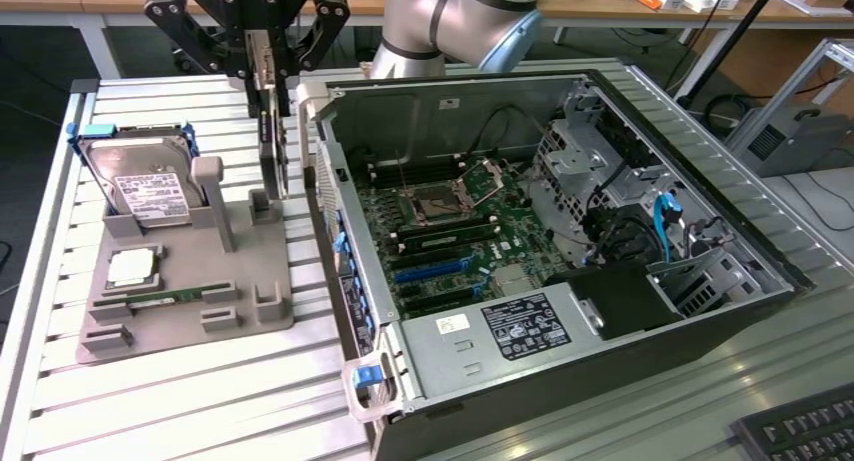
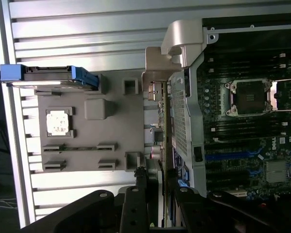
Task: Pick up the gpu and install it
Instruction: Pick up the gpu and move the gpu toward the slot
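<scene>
**Card clamped edge-up between holder and open case**

Exterior view: the end effector (image 1: 268, 76) hangs over the slatted metal surface (image 1: 174, 401), its fingers closed on the upper edge of the gpu (image 1: 276, 146). The card hangs upright and edge-on, a thin dark blade, probably so that its connector edge points down toward a slot. It sits over the side of the grey parts holder (image 1: 254, 271) nearest the computer case (image 1: 454, 81), just beside the case's wall. Whether its lower edge has cleared the holder's slot I cannot tell. The holder lies toward the surface's edge on the exterior view's left. In it the hard drive (image 1: 144, 186) stands upright, the processor chip (image 1: 131, 268) lies flat, and the memory stick (image 1: 167, 299) sits in a groove, each propped so that it can be gripped from above. The case lies on its side with the panel off, so the motherboard (image 1: 454, 231) faces up and can be reached from overhead.

Wrist view: the camera looks down along the card. The end effector (image 2: 157, 183) shows as two dark fingers (image 2: 140, 184) pressed to either face of the gpu (image 2: 159, 141), which runs as a narrow line between the parts holder (image 2: 116, 126) and the perforated wall of the computer case (image 2: 184, 121). The hard drive (image 2: 48, 75) stands in its blue-railed cradle at the holder's far side, well apart from the card. Past the wall, the motherboard (image 2: 250, 97) shows its empty processor socket. The card is not over the board.
</scene>
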`<state>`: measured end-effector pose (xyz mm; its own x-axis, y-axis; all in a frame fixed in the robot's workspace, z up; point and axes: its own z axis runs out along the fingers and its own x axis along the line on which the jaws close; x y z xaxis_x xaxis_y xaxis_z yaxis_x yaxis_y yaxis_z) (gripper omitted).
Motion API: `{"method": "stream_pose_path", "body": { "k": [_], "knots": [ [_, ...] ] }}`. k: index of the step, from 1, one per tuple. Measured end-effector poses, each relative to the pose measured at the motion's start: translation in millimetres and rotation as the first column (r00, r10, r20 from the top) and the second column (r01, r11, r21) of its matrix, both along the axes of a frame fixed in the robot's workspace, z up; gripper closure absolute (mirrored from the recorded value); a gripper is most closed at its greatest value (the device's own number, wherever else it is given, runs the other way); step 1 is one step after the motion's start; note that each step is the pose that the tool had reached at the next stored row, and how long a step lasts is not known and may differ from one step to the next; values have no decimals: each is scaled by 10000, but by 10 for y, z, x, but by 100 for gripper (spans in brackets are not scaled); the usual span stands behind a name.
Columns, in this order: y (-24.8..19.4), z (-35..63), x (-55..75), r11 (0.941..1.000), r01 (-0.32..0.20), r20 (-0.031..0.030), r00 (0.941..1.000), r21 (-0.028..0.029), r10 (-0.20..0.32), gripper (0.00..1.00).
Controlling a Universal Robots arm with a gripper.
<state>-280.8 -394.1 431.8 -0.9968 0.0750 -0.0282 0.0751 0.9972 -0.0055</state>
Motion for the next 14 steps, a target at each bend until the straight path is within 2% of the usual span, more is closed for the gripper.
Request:
{"method": "stream_pose_path", "body": {
  "k": [14],
  "knots": [
    [0,0,42,10000,0,-1,10000,-1,0,73]
  ]
}}
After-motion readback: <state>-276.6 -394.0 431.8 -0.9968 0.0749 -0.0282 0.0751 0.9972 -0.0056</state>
